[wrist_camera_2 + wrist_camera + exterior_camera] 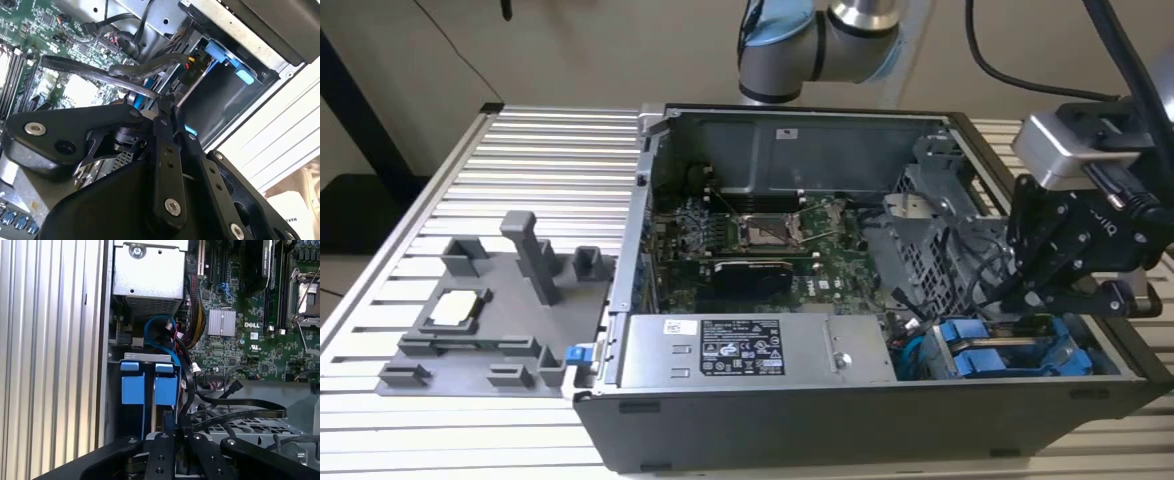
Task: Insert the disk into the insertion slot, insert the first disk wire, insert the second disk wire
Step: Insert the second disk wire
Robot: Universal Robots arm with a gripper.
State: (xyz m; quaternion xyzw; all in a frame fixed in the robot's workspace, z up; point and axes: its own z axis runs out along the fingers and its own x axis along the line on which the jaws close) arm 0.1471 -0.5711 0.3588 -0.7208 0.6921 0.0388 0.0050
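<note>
Surface: ribbed aluminium table with an open computer case lying on it; we also see a grey plastic fixture on the table, well apart from the fingers toward the exterior view's left.

Arm: our robot arm rises behind the case, and the gripper hangs over the corner of the case at the exterior view's right.

Fingers: we see the two black fingers drawn close together in both wrist views, tips side by side; whether they pinch a cable or only each other we cannot tell.

Disk: the disk in its blue carrier sits inside the insertion slot, just beyond the fingertips; a second blue carrier stands right beside it. In the exterior view the blue tabs lie just below the gripper.

Wires: a blue cable loops beyond the carriers, farther from the fingers; black cables run beside the fingertips toward the green motherboard.

Other parts: a silver power supply lies near the slot, on its far side from the fingers in the first wrist view.
</note>
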